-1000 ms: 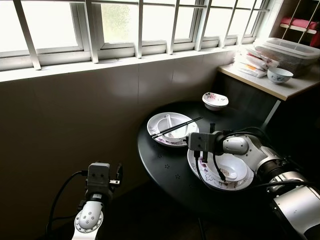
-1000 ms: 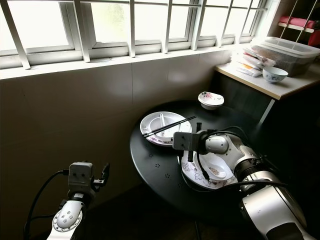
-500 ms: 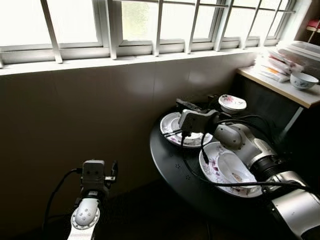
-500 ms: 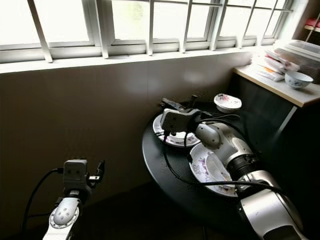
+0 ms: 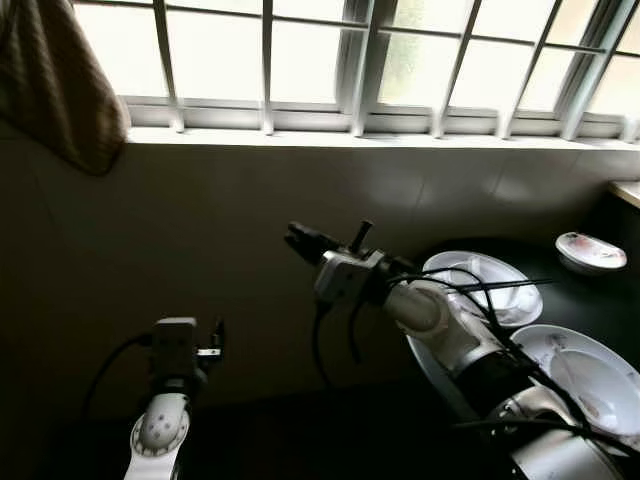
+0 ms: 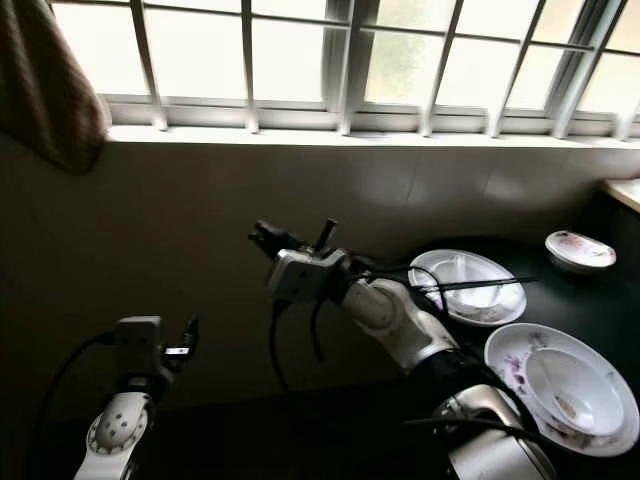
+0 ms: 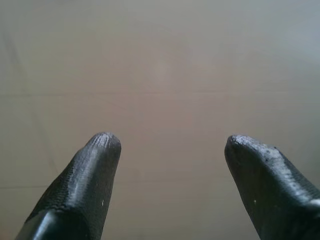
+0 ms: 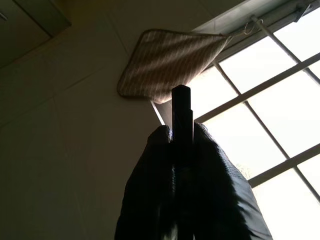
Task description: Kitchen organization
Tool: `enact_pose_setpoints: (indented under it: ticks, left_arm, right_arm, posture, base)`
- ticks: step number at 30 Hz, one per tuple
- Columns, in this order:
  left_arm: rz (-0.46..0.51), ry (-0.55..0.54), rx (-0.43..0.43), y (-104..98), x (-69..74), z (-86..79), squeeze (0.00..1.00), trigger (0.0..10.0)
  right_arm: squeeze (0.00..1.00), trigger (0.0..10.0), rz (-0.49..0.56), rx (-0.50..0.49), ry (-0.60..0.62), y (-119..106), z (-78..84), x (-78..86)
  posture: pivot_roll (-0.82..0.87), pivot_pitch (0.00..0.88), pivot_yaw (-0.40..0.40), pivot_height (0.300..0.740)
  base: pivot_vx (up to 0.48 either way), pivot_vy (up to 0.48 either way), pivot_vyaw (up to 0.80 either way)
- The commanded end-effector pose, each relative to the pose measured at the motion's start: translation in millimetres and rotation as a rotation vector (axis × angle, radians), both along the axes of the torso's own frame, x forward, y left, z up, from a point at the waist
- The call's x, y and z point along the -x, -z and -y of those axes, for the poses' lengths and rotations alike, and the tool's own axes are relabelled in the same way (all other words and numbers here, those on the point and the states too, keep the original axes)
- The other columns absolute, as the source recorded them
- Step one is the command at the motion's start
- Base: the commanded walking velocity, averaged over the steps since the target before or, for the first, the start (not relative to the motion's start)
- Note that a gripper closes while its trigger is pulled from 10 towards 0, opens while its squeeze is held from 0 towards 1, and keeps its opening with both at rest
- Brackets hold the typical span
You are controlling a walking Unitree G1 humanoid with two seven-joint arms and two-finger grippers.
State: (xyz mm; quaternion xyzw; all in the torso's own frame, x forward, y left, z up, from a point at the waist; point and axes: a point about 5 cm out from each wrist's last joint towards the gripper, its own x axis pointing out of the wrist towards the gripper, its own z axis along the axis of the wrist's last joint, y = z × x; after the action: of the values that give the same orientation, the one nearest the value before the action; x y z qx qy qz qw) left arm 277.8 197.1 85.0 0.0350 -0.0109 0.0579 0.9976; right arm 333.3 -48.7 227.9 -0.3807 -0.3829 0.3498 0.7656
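Note:
My right gripper [image 5: 298,240] is raised left of the round black table [image 5: 588,300], fingers pointing at the tiled wall. It is shut on a dark square chopstick [image 8: 182,115], whose end sticks out past the fingertips. A white flowered plate [image 5: 528,303] holding a small bowl sits on the table, with a dark chopstick [image 5: 505,286] lying across it. A second flowered plate [image 5: 560,345] with a bowl in it lies nearer. My left gripper [image 7: 170,150] is open and empty, low at the left [image 5: 215,335], facing the wall.
A small flowered bowl [image 5: 590,250] stands at the table's far right. A striped cloth [image 5: 55,80] hangs at the upper left by the barred window [image 5: 400,60]. The tiled wall [image 5: 200,220] lies close ahead. Cables trail from my right arm.
The view has swung left. My right gripper went from the near plate to the far plate, then rose past the table's left edge with a chopstick. The left arm stays low.

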Motion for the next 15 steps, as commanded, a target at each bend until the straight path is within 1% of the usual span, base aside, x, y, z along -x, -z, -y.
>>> enact_pose_setpoints:
  ticks: [1, 3, 4, 5, 6, 7, 8, 10, 13, 15]
  left_arm:
    - [0.012, 0.019, 0.009, -1, -0.2, 8.9, 0.0, 10.0]
    - [0.022, 0.009, 0.012, -1, 0.0, 8.4, 0.0, 10.0]
    - [0.024, 0.005, 0.013, -2, 0.1, 8.1, 0.0, 10.0]
    - [0.027, 0.0, 0.004, -2, 0.2, 7.6, 0.0, 10.0]
    - [0.025, -0.005, -0.013, -2, 0.2, 7.1, 0.0, 10.0]
    - [0.023, -0.007, -0.024, -2, 0.3, 6.8, 0.0, 10.0]
    - [0.023, -0.007, -0.031, -3, 0.3, 7.0, 0.0, 10.0]
    - [0.026, -0.005, -0.029, -3, 0.5, 7.6, 0.0, 10.0]
    - [0.027, 0.0, -0.042, -3, 0.6, 8.2, 0.0, 10.0]
    - [0.023, 0.009, -0.064, -3, 0.5, 9.8, 0.0, 10.0]
  right_arm:
    - [0.0, 0.0, -0.022, -0.026, -0.003, 2, 3.1, 3.4]
    - [0.0, 0.0, -0.07, -0.105, -0.002, 2, 3.2, 4.8]
    - [0.0, 0.0, -0.087, -0.129, 0.001, 2, 3.5, 4.7]
    - [0.0, 0.0, -0.134, -0.189, 0.021, 3, 4.9, 3.2]
    - [0.0, 0.0, -0.226, -0.285, 0.054, 9, 8.0, -0.7]
    - [0.0, 0.0, -0.293, -0.35, 0.076, 13, 10.2, -3.1]
    - [0.0, 0.0, -0.364, -0.386, 0.116, 25, 14.9, -6.4]
    - [0.0, 0.0, -0.424, -0.395, 0.158, 38, 21.0, -7.7]
    - [0.0, 0.0, -0.586, -0.432, 0.205, 67, 30.4, -6.5]
    - [0.0, 0.0, -0.702, -0.47, 0.265, 92, 41.4, -4.4]
  posture:
    - [0.06, 0.0, -0.063, 0.74]
    - [0.06, 0.0, -0.067, 0.74]
    - [0.06, 0.0, -0.067, 0.74]
    - [0.07, 0.0, -0.071, 0.74]
    - [0.07, 0.0, -0.074, 0.74]
    - [0.07, 0.0, -0.074, 0.74]
    - [0.07, 0.0, -0.078, 0.74]
    - [0.08, 0.0, -0.081, 0.74]
    - [0.08, 0.0, -0.084, 0.74]
    - [0.08, 0.0, -0.086, 0.74]
  base:
    - [0.0, 0.48, 0.8]
    - [0.0, 0.377, 0.8]
    - [0.0, 0.274, 0.8]
    - [0.0, 0.0, 0.8]
    - [0.0, 0.0, 0.8]
    - [0.0, 0.0, 0.8]
    - [0.0, 0.0, 0.8]
    - [0.0, 0.0, 0.8]
    - [0.0, 0.0, 0.8]
    - [0.0, 0.0, 0.8]
